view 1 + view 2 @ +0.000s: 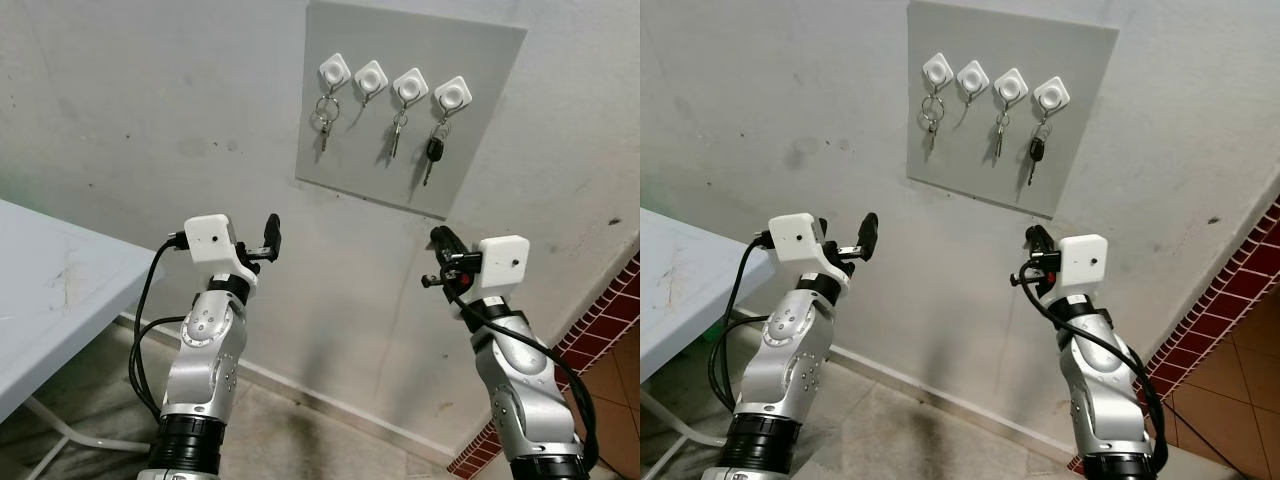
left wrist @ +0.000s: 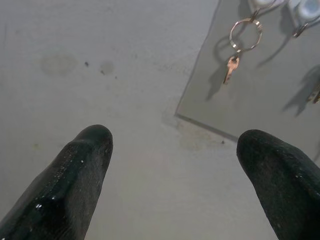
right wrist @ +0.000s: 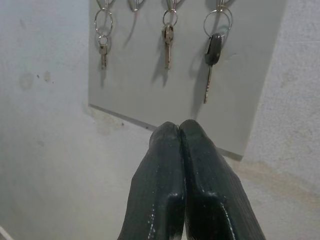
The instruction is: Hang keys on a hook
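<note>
Both our grippers are raised before a pale grey plastered wall, and neither carries anything. Our right gripper has its two black fingers pressed together with nothing between them; our left gripper has its fingers spread wide, also empty.

Above and ahead of both grippers, well apart from them, a flat grey rectangular board is fixed to the wall with a row of four white diamond-shaped hooks. Nearest our left gripper's side, the first white hook carries a small metal key on two linked rings. The second white hook hangs bare. The third white hook holds a slim silver key, and the fourth white hook, above our right gripper, holds a black-headed car key. A pale blue-grey table stands off to the left of our left arm, and red-brown brick tiling runs along the floor edge to the right of our right arm.

We judge the hanging close to finished, or one set wanting for the bare hook. The hazard from here would be a reach toward the board with fingers closed, which could knock a hung key off its peg. The hooks' pegs are too small to read, and the table's far end is cut off.
</note>
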Controlling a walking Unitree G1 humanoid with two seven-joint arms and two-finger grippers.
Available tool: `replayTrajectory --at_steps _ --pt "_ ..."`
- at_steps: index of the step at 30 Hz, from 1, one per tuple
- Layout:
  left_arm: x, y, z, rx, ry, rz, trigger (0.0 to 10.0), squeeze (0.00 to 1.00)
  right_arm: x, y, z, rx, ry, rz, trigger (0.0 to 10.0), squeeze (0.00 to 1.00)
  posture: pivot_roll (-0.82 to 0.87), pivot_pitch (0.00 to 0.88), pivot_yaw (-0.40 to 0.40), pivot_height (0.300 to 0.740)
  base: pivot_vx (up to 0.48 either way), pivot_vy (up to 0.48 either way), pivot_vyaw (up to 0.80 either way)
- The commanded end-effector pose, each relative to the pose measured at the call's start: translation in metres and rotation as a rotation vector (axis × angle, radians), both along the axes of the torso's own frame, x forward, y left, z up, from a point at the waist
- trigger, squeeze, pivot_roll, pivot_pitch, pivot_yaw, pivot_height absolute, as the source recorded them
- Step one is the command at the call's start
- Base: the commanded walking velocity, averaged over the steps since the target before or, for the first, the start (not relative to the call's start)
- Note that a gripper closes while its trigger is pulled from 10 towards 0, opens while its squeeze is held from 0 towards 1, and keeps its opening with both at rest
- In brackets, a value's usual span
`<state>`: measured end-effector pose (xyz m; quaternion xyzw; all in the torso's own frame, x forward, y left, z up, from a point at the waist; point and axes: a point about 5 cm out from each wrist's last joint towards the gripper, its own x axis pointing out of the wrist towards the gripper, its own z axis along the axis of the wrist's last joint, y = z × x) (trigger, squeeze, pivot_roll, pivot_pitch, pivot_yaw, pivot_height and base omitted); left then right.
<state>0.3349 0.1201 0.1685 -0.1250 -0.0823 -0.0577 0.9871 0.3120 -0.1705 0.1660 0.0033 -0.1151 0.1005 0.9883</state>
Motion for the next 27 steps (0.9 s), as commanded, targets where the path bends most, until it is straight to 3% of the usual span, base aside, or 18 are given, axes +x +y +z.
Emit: replayTrajectory --at_steps 1,16,27 --pt "-0.0007 -0.0001 0.0055 0.005 -0.021 -0.010 10.0 0.00 -0.0009 -0.0026 0.0102 -0.002 -0.037 0.007 10.0 0.00 0.02 0.000 -0.054 0.740 0.289 0.000 0.00" --pt "-0.0014 0.0051 0.0100 -0.016 -0.022 0.012 10.0 0.00 0.0002 -0.0047 0.0134 -0.024 -0.045 0.026 10.0 0.00 0.03 0.000 -0.060 0.740 0.381 0.000 0.00" --pt "-0.0044 0.0019 0.0092 -0.022 -0.023 0.037 10.0 0.00 -0.0009 -0.0047 0.0110 -0.043 -0.032 0.047 10.0 0.00 0.03 0.000 -0.066 0.740 0.000 0.000 0.00"
